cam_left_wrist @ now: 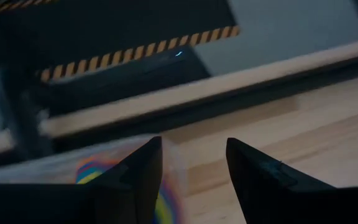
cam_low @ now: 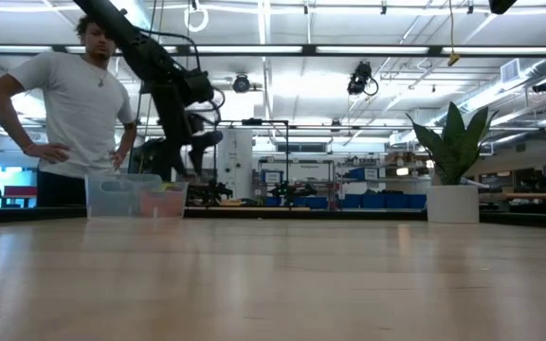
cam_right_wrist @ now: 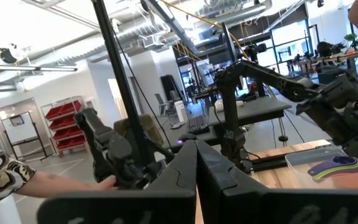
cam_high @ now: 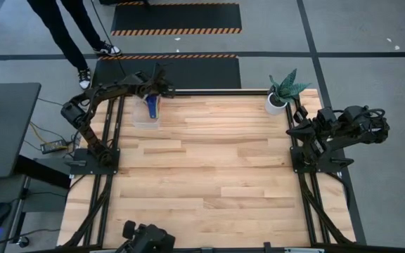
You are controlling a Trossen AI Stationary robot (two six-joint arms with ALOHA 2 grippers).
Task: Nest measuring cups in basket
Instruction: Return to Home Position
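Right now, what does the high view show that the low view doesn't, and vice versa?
High only: the right arm, folded at the right edge of the wooden table, and a blue plastic measuring cup inside the clear rectangular plastic bin. Low only: the upper body of a person in a white T-shirt, hands on hips, behind the table. Both: that bin, the left claw raised by it, and the white pot with a green plant.

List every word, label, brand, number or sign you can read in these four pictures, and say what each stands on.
No text can be read in any view.
The whiteboard in the right wrist view: its marks are too small to read.
The measuring cups and the basket: no print shows.
The floor mats: hazard stripes only, no words.
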